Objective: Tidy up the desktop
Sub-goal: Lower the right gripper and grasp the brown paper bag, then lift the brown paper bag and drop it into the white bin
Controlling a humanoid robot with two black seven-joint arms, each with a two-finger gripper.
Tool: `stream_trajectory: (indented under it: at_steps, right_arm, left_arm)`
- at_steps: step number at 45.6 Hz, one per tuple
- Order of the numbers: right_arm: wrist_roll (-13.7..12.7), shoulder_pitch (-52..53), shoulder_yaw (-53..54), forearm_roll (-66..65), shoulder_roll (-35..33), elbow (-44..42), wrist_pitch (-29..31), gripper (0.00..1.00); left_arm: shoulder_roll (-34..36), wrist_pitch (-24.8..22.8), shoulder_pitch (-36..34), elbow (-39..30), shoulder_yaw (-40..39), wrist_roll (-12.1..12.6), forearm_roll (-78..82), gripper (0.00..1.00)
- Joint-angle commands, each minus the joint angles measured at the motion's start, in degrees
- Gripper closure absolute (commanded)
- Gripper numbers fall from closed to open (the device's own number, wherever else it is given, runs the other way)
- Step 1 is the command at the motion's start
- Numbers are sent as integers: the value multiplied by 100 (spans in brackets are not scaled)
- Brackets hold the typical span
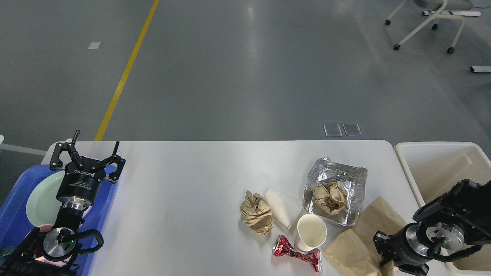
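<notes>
Hovering over a blue tray holding a pale plate, the left gripper spreads its jaws, released, above the white desktop. Rightward lie crumpled paper, crushed red can, paper cup, foil box. The right gripper presses a brown bag; its jaws I cannot tell.

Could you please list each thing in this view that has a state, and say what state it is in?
Left gripper: jaws open, empty, above the blue tray.
Right gripper: at the brown paper bag; jaws unclear.
Red can: crushed, lying down.
Paper cup: upright, open.
Foil container: crumpled, holding wadded brown paper.
Cream bin: open.
</notes>
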Motion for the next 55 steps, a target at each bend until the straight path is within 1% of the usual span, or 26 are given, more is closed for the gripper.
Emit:
stream_trajectory:
  at_steps: [1, 7, 10, 14, 20, 27, 36, 43, 48, 55]
  right_arm:
    - [0, -1, -11, -46, -9, 0, 1, 100]
    - [0, 25, -46, -72, -105, 52, 62, 100]
    - [0, 95, -81, -124, -237, 122, 80, 100]
    - [0, 341, -195, -335, -500, 289, 273, 100]
    - [9, 965, -485, -608, -913, 474, 844, 100]
    - [9, 1957, -1082, -652, -1440, 615, 1441, 100]
    - [9, 3153, -1777, -819, -1731, 746, 2232, 100]
    - [9, 4286, -2418, -819, -1644, 1115, 2584, 100]
    - [0, 5034, -2823, -872, -1275, 1405, 2813, 100]
    - [-9, 5527, -2955, -916, -949, 1652, 2866, 100]
  left_arm:
    - [0, 0, 0, 0, 0, -2, 0, 4]
    - [0, 0, 0, 0, 0, 7, 0, 4]
    - [0, 0, 0, 0, 0, -2, 0, 4]
    - [0, 0, 0, 0, 0, -2, 0, 4]
    - [0, 0, 0, 0, 0, 7, 0, 4]
    - [0, 0, 0, 0, 0, -2, 0, 4]
    - [0, 0, 0, 0, 0, 7, 0, 4]
    - [0, 0, 0, 0, 0, 7, 0, 4]
    - [0, 0, 0, 0, 0, -2, 0, 4]
    - [0, 0, 0, 0, 0, 7, 0, 4]
